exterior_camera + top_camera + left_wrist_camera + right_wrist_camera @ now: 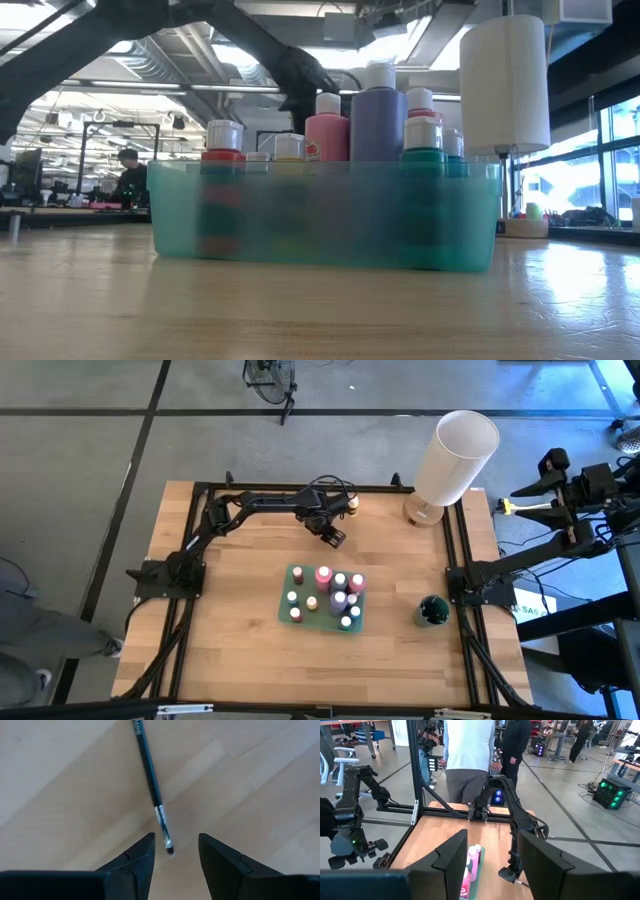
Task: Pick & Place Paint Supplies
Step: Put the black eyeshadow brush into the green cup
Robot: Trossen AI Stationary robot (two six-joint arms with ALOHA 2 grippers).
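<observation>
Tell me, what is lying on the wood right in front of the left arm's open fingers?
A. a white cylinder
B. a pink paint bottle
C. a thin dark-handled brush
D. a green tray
C: the left wrist view shows a thin dark-handled brush lying on the bare wood, its tip just ahead of the gap between the left gripper fingers, which stand apart.

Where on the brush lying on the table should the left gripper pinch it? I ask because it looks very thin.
Pinch the brush across its dark handle, coming straight down from above: it lies flat on the wood, and the left gripper hangs over its bristle tip, jaws apart.
</observation>
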